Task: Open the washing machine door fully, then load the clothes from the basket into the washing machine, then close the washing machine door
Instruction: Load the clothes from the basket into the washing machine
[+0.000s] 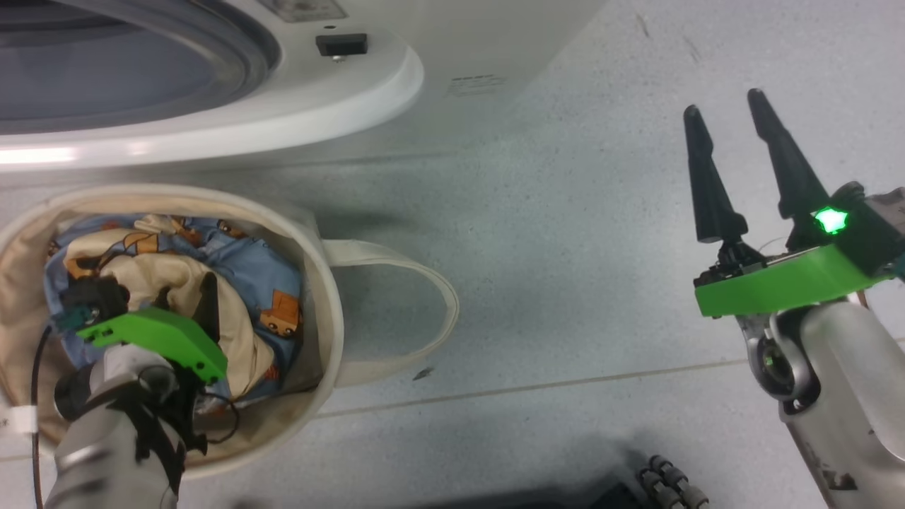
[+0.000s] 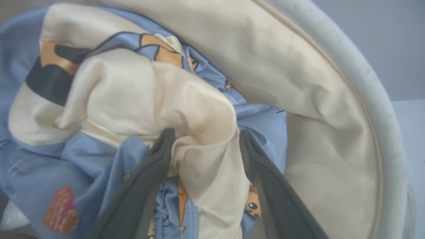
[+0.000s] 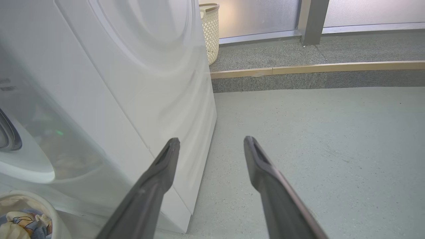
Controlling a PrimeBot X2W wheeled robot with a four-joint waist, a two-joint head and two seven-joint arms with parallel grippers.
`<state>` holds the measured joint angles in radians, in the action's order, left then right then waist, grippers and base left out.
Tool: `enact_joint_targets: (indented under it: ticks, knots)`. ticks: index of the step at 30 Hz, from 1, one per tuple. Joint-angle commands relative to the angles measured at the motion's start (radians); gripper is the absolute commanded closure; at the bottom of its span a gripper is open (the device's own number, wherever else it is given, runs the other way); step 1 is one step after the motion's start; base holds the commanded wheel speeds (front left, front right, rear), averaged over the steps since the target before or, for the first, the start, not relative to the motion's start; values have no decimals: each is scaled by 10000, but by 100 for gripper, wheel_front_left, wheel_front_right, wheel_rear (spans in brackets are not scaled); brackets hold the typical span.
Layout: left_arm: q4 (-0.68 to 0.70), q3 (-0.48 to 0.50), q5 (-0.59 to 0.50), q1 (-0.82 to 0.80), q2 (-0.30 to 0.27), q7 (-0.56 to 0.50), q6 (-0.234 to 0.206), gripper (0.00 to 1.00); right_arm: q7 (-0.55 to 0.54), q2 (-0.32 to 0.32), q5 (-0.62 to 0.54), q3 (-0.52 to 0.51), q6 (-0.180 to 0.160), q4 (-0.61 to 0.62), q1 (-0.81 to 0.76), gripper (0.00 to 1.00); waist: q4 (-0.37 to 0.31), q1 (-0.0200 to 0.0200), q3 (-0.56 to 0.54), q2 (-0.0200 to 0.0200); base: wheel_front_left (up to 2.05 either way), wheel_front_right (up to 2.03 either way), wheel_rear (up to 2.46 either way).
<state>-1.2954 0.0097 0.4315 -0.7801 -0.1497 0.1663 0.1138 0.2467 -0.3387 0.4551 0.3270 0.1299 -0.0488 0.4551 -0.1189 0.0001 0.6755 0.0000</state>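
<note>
Left arm [image 1: 92, 442], right arm [image 1: 848, 382]: jaws apart.

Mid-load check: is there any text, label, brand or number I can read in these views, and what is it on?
Nothing can be read for certain.
Washer, white panel: faint printed lines, too blurred to read.
Washer, top edge of the head view: grey label, cut off and unreadable.
Clothes: small dark marks on the blue fabric, too small to tell whether they are letters.
</note>
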Motion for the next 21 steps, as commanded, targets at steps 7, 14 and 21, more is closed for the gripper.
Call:
enact_joint_targets:
  ticks: [7, 14, 21]
  knots:
    - [49, -26, -33, -32, -308, -205, -82, 0, -200, -116, -270, -271, 8, 680, -465, 0, 27, -1, 296, 0, 0, 0, 0]
    - [47, -60, 79, 17, -337, -293, -62, 95, -279, -33, -322, -306, 8, 758, -499, 0, -26, -1, 193, 0, 0, 0, 0]
    - [47, -130, 213, 171, -260, -28, 41, 100, -207, 40, -226, -110, 8, 552, -425, 0, 64, -1, -303, 0, 0, 0, 0]
